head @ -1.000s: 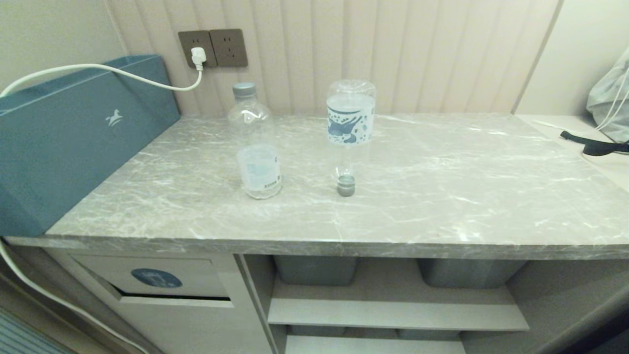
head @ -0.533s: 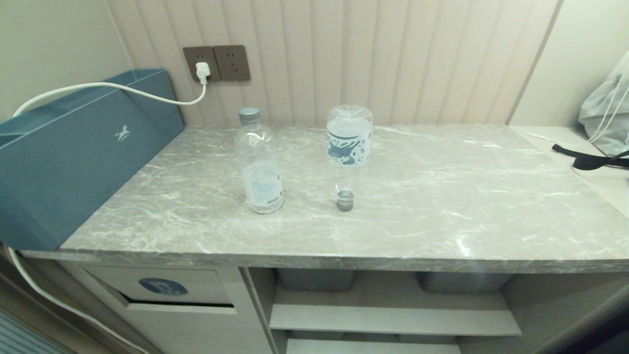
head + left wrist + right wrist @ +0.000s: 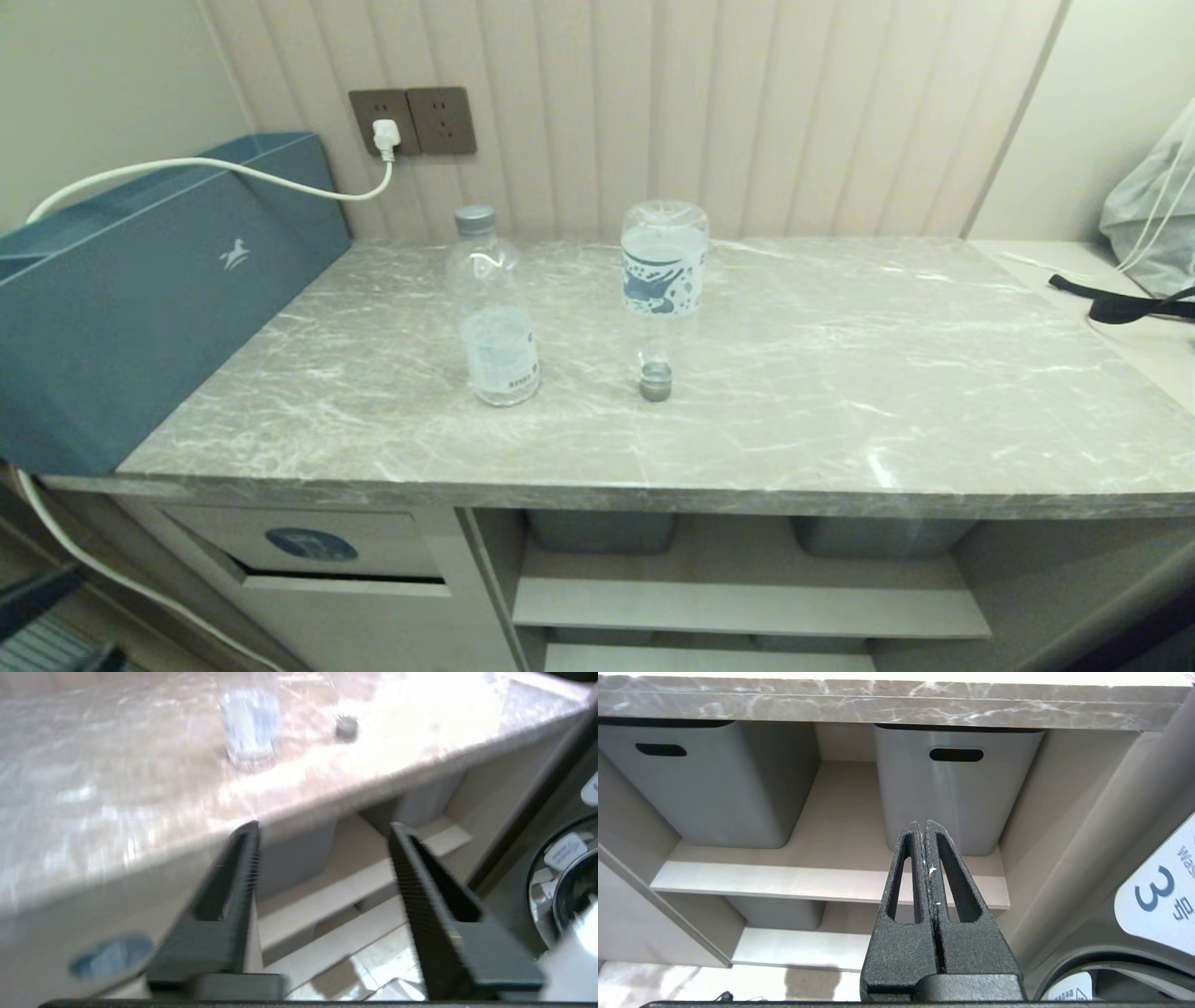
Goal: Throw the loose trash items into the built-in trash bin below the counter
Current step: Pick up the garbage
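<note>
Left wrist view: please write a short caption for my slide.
Open left gripper below the counter edge, facing two plastic bottles.

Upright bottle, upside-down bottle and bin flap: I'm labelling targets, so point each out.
upright bottle [image 3: 499,359], head view, on its label.
upside-down bottle [image 3: 664,271], head view, on its printed label.
bin flap [image 3: 373,546], head view, bare beige panel beside its sticker.

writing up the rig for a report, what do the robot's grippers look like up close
Both are matte black plastic two-finger grippers. The left gripper has long tapered fingers with fine ribbing along the inner faces and open cut-outs. The right gripper has a grainy textured finish, an elongated slot through each finger, and a few small white flecks near the inner seam.
</note>
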Tool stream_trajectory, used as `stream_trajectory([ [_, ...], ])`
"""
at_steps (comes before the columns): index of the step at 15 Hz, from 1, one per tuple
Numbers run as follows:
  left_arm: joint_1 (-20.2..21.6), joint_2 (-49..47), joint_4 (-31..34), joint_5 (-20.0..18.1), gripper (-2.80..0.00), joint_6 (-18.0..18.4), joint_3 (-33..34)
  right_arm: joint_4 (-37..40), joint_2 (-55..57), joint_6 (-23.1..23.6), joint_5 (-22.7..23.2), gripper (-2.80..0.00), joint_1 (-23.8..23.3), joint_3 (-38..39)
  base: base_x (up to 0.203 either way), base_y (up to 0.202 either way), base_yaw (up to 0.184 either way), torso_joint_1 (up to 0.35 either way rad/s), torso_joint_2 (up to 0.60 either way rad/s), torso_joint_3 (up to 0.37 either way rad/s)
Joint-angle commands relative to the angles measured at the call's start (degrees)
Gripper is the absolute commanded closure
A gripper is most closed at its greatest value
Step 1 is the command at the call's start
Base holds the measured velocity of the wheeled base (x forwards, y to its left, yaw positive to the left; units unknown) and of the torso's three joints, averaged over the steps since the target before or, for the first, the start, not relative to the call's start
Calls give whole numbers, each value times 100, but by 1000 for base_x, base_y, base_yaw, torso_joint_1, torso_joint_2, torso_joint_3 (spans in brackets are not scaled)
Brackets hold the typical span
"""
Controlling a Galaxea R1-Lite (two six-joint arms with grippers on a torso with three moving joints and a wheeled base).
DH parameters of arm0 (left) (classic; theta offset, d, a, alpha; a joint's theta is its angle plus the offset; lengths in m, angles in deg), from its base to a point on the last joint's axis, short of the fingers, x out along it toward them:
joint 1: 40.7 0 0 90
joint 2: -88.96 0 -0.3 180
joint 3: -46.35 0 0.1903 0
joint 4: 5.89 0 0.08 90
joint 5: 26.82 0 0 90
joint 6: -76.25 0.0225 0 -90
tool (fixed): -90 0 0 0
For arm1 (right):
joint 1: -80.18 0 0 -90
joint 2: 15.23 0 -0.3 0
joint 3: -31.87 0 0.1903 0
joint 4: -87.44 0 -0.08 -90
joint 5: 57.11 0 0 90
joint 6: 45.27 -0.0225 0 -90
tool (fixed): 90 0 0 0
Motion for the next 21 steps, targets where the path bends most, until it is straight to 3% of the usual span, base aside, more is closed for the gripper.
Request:
stream_trajectory([
  [1,-27,-1558,-513,-71,-280,2,-279,-2,0,11,13,0,0,0,0,0,0,0,0,0],
  [4,-212,-3258,-1659,-200,-280,91,-845,-2,0,-42,-5,0,-1,0,0,0,0,0,0,0],
  [7,-424,-4275,-2616,-249,-280,417,-1228,-2,0,-42,-5,0,0,0,0,0,0,0,0,0],
  [13,-846,-4855,-2978,-240,-280,511,-1392,-2,0,-43,-5,0,0,0,0,0,0,0,0,0],
  [16,-926,-5751,-3433,-87,-280,681,-1727,-2,0,-51,-5,0,0,0,0,0,0,0,0,0],
  [21,-1143,-6448,-3572,-39,-280,743,-2378,-2,0,-42,-5,0,0,0,0,0,0,0,0,0],
])
